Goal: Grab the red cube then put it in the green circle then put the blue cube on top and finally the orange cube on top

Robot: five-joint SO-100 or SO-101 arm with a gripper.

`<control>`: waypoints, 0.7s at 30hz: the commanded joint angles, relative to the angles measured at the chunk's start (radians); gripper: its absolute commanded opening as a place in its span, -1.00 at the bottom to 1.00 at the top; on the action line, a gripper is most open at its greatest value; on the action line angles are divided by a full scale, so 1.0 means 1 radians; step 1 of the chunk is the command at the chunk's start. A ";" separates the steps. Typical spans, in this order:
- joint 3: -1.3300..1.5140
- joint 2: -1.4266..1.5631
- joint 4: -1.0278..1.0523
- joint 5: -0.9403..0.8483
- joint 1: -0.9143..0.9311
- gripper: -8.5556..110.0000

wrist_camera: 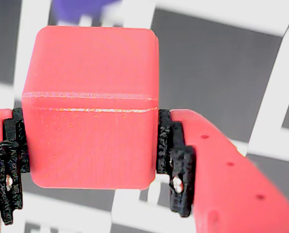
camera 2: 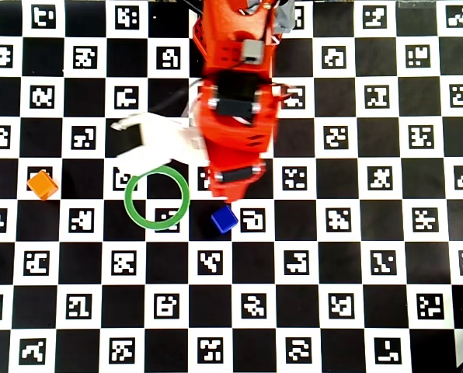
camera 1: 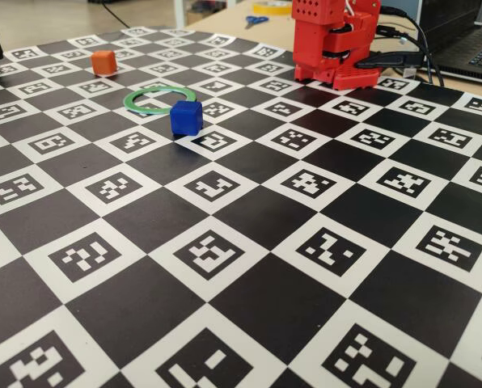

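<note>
Clamping the small matte red cube (wrist_camera: 88, 109) between their black pads (wrist_camera: 176, 167), the red jaws (wrist_camera: 88, 165) fill the wrist view; the pads press on the cube's left and right faces, and the cube is lifted clear of the checkered marker board below. A blurred patch of the deep-blue cube (wrist_camera: 79, 7) shows at the top edge of that view.

From the fixed view, the thin flat green ring (camera 1: 159, 99) lies on the black-and-white checkered surface (camera 1: 249, 267) toward its far left part, with the small blue cube (camera 1: 186, 117) just beside the ring's near right rim, apart from it or barely touching. The small matte orange cube (camera 1: 103, 61) sits farther back, near the far left corner. The red arm's base (camera 1: 336, 44) stands at the far edge.

Seen from overhead, the red arm (camera 2: 235, 109) reaches down from the top edge. The green ring (camera 2: 157, 196) lies left of the arm's tip, the blue cube (camera 2: 224, 219) just below that tip, and the orange cube (camera 2: 43, 185) near the left edge, well apart from the ring.
</note>
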 commanded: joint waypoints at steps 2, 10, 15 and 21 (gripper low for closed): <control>-0.005 0.046 0.083 -0.077 0.135 -0.79; 0.176 0.046 -0.057 -0.147 0.192 -0.80; 0.259 0.018 -0.155 -0.155 0.192 -0.80; 0.304 -0.040 -0.250 -0.156 0.204 -0.80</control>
